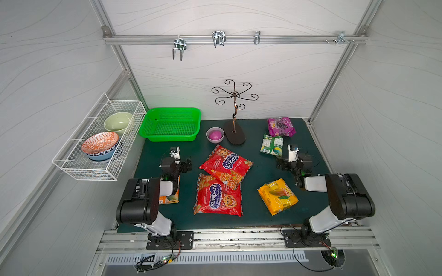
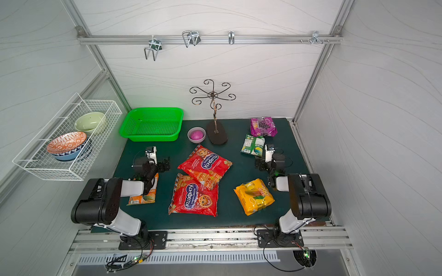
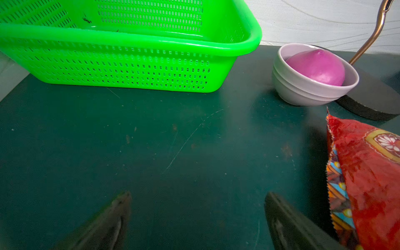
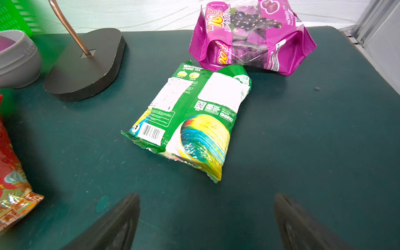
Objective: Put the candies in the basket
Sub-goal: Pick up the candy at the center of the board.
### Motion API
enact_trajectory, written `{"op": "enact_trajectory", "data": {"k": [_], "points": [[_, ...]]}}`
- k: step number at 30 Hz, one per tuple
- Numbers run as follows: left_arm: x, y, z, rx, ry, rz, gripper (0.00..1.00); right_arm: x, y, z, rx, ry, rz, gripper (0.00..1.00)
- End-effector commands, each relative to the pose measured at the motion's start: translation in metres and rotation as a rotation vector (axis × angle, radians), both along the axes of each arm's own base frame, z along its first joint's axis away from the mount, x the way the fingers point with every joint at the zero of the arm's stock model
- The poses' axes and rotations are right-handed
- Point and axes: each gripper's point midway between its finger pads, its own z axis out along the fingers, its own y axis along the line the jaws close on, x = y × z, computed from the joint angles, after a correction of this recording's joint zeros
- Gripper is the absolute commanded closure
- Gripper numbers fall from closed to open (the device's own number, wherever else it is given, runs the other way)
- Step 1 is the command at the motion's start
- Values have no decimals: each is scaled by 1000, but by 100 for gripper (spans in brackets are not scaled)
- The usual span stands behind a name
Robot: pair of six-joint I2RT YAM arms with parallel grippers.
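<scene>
On the dark green tabletop (image 1: 258, 216), six candy bags are catalogued; none is placed in the basket.

- Bright green mesh basket (image 1: 168, 138): set at the far left corner.
- Red bags, two, large: the farther red bag (image 1: 226, 165) is laid overlapping the nearer red bag (image 1: 216, 197), mid-tabletop.
- Orange bag (image 2: 143, 197): partly hidden under the left arm, near the left edge.
- Yellow bag (image 1: 278, 196): laid to the right of the red pair, apart from it.
- Green bag (image 4: 188, 121): laid printed back up, its far end at the purple bag (image 4: 249, 36); contact cannot be confirmed.
- Left hand (image 3: 198, 194): fingers spread apart, nothing held, poised over bare tabletop between the basket and the farther red bag.
- Right hand (image 4: 206, 195): fingers spread apart, nothing held, poised near the green bag.
- Small grey bowl (image 1: 215, 136) holding a pink ball (image 1: 214, 135): set between the basket and the hook stand (image 1: 234, 135).
- White wire rack (image 1: 100, 165): fixed on the left wall, bowls stored inside.
</scene>
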Motion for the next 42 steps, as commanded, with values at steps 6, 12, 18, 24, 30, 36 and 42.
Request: {"op": "enact_trajectory", "data": {"k": [6,12,18,24,30,36,42], "points": [[9,1,18,11,-65,1,0,4,0,7,10,-21,5,1],[9,1,18,11,-64,0,0,4,1,7,9,-19,6,1],[9,1,18,12,-66,1,0,4,1,6,11,-17,6,1],[9,1,18,10,-68,1,0,4,1,6,12,-16,6,1],[9,1,18,12,-66,3,0,5,-5,10,14,-22,-30,1],[10,-15,34,5,-40,-93,0,-8,-73,63,79,120,-494,1],[-1,-25,35,29,252,-228,1,-35,-113,116,237,274,-722,1]]}}
